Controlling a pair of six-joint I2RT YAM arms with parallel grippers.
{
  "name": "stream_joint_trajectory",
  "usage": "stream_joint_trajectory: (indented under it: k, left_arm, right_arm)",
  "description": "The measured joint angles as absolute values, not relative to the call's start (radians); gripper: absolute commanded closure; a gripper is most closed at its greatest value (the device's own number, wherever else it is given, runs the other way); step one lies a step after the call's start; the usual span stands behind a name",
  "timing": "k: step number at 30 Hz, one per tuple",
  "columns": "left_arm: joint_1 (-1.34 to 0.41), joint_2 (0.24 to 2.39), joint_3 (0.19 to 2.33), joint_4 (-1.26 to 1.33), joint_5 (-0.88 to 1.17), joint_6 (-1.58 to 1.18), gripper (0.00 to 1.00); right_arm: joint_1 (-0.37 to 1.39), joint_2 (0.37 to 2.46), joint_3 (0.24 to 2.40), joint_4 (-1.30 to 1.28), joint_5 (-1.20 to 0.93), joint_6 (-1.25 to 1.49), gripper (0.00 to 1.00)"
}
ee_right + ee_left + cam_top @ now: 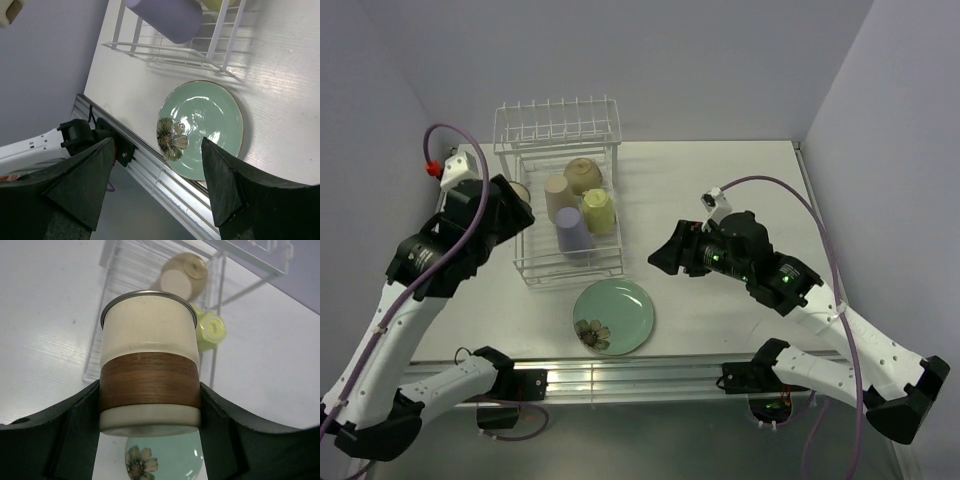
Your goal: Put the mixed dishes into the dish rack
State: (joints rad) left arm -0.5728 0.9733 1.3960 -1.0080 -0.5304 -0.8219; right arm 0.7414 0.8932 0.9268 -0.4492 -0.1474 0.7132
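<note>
My left gripper [517, 203] is shut on the small metal-rimmed cup [147, 365], cream with a wood-brown band, and holds it in the air at the left side of the white wire dish rack [603, 150]. Lying in the rack are the tan cup [558, 197], a rounded cream-olive bowl [583, 175], the yellow-green mug [599, 212] and the lavender cup [572, 233]. The mint-green flower plate [614, 316] lies flat on the table in front of the rack. My right gripper [660, 260] is open and empty, above and right of the plate [200, 130].
The rack's raised row of prongs [558, 112] stands at its far end, near the back wall. A metal rail [620, 380] runs along the table's near edge, close to the plate. Grey walls close in the left, back and right sides.
</note>
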Motion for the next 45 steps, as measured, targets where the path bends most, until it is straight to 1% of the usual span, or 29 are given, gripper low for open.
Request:
stream_joint_trajectory:
  k: [3,6,9,12,18,26,32,45]
  left_arm:
    - [-0.411,1.008,1.395,-0.968,-0.425,-0.743,1.0]
    - [-0.303,1.05,1.394,-0.941,-0.303,-0.696,1.0]
    - [-0.221,1.099,1.372,-0.903,-0.182,-0.671,1.0]
    - [-0.181,1.147,1.342,-0.889,-0.107,-0.656,1.0]
    - [-0.162,1.211,1.283,-0.88,-0.045,-0.636,1.0]
    - [-0.161,1.25,1.236,-0.868,-0.031,-0.614,1.0]
    - [-0.161,1.329,1.2,-0.853,-0.023,-0.606,1.0]
    - [-0.16,1.427,1.193,-0.83,-0.002,-0.592,1.0]
  right_arm:
    - [0.741,0.871,0.926,-0.469,-0.137,0.708,0.23]
    - [0.741,0.854,0.925,-0.488,-0.125,0.704,0.23]
    - [0.739,0.843,0.923,-0.503,-0.12,0.7,0.23]
    - [0.739,0.837,0.92,-0.504,-0.118,0.696,0.23]
    - [0.739,0.82,0.878,-0.502,-0.119,0.696,0.23]
    - [0.739,0.818,0.845,-0.503,-0.124,0.697,0.23]
    - [0.739,0.812,0.843,-0.502,-0.125,0.696,0.23]
    - [0.737,0.815,0.823,-0.5,-0.126,0.696,0.23]
